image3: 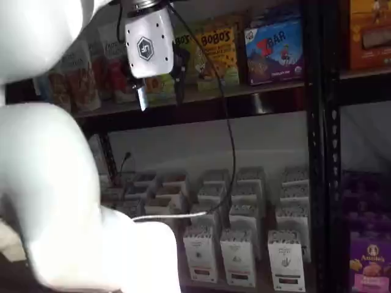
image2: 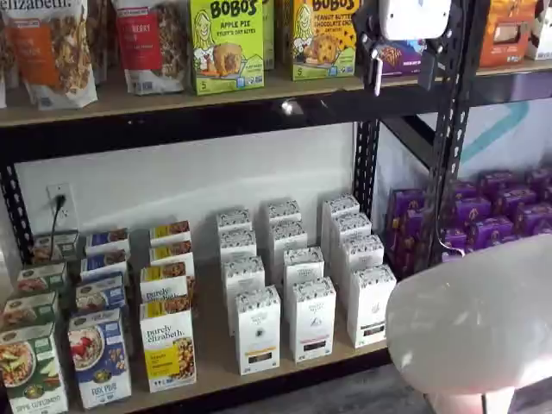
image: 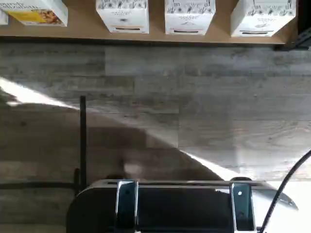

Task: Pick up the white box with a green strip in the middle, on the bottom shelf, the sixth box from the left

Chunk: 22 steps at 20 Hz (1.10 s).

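Note:
The white box (image2: 371, 304) stands at the front right of the bottom shelf (image2: 213, 366), the last of three like cartons in the front row. It has a speckled top and a dark strip low on its front. It also shows in a shelf view (image3: 286, 261) and in the wrist view (image: 262, 17). My gripper (image2: 402, 73) hangs high in front of the upper shelf, far above the white box. Both shelf views show its two metal fingers (image3: 160, 93) apart with nothing between them, so it is open.
Yellow-labelled boxes (image2: 168, 345) and coloured cartons fill the shelf's left part. Bobo's boxes (image2: 226, 43) line the upper shelf. Purple boxes (image2: 483, 220) sit past the black upright (image2: 444, 172). The arm's white body (image2: 474, 319) fills the foreground, and a cable (image3: 229, 152) hangs down.

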{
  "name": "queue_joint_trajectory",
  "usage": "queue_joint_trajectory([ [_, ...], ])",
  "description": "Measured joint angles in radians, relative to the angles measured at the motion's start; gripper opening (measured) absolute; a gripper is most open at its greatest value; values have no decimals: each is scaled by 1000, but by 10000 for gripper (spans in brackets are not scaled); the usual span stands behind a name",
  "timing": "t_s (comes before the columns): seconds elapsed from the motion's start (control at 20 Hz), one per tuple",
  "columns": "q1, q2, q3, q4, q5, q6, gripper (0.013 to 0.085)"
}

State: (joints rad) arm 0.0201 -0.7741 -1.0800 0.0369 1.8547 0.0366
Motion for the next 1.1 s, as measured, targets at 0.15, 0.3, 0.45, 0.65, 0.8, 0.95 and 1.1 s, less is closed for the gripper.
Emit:
queue_joint_trajectory([
  [0.15, -16, -11, 11, 24, -20, -10, 850],
  [0.3, -9, -11, 18, 17, -29, -5, 850],
  [0.45, 19, -18, 45, -28, -59, 11, 850],
  [0.65, 3, -26, 104, -21, -108, -2, 850],
  [0.8, -1, -34, 159, -26, -159, -7, 850],
  [0.95, 5, -31, 240, -56, -235, -3, 850],
  [1.1, -11, -31, 322, -59, -332, -15, 850],
])
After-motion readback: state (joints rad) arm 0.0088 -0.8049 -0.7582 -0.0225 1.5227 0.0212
